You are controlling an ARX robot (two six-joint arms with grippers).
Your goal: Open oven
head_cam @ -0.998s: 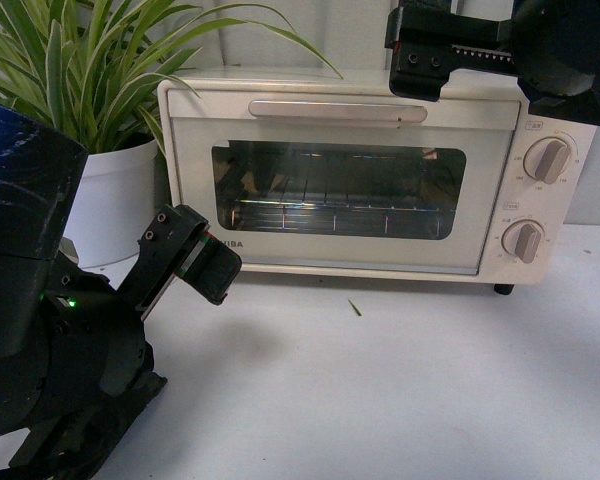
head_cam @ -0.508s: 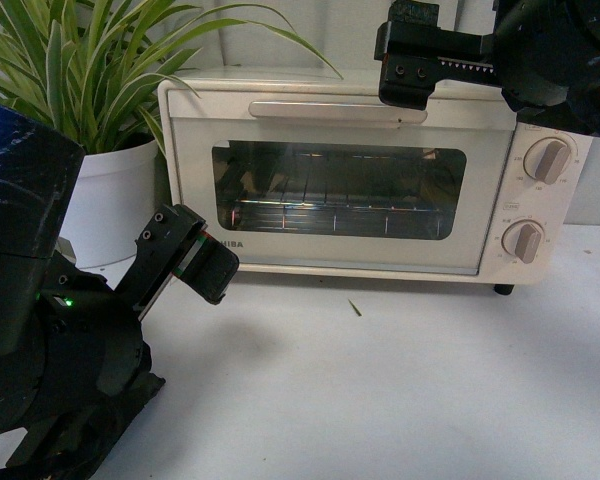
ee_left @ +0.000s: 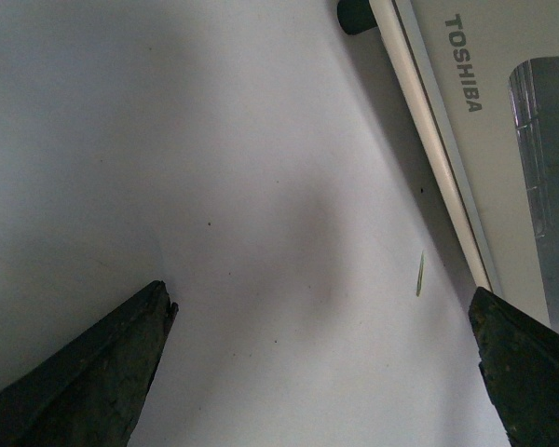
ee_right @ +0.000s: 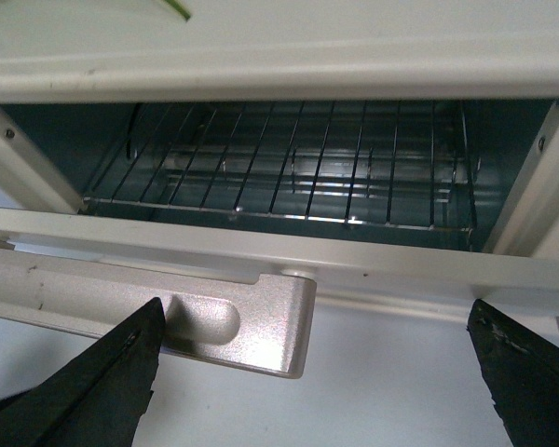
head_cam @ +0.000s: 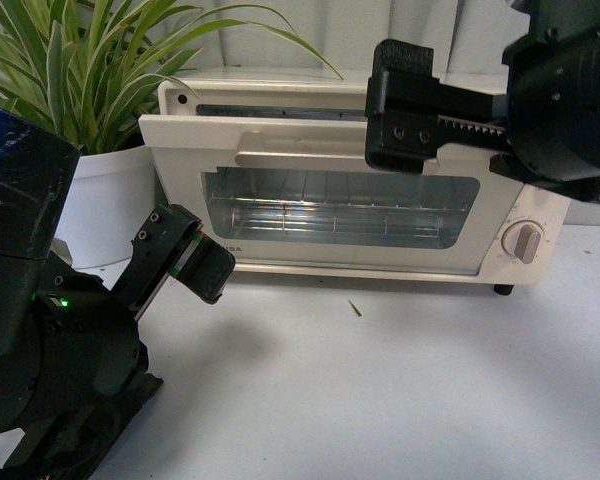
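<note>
The cream-white oven (head_cam: 280, 92) stands at the back of the white table, its glass door (head_cam: 340, 205) tilted partly outward with a gap along the top. My right gripper (head_cam: 398, 108) is open at the right end of the bar handle (head_cam: 300, 150). In the right wrist view the handle end (ee_right: 242, 321) lies between the spread fingers (ee_right: 112, 382) of this gripper (ee_right: 317, 372), and the wire rack (ee_right: 298, 177) shows inside. My left gripper (head_cam: 195, 265) is open and low by the oven's lower left corner. Seen from its wrist, the left gripper (ee_left: 321, 363) holds nothing, beside the TOSHIBA door (ee_left: 466, 88).
A spider plant (head_cam: 90, 80) in a white pot (head_cam: 110, 200) stands left of the oven. One beige knob (head_cam: 525, 240) shows below my right arm. A small green leaf sliver (head_cam: 355, 308) lies on the table (head_cam: 380, 380) before the oven.
The oven door has gone from shut to tilted partly open at the top. My right gripper has come down and toward the camera at the handle. The left arm has barely moved.
</note>
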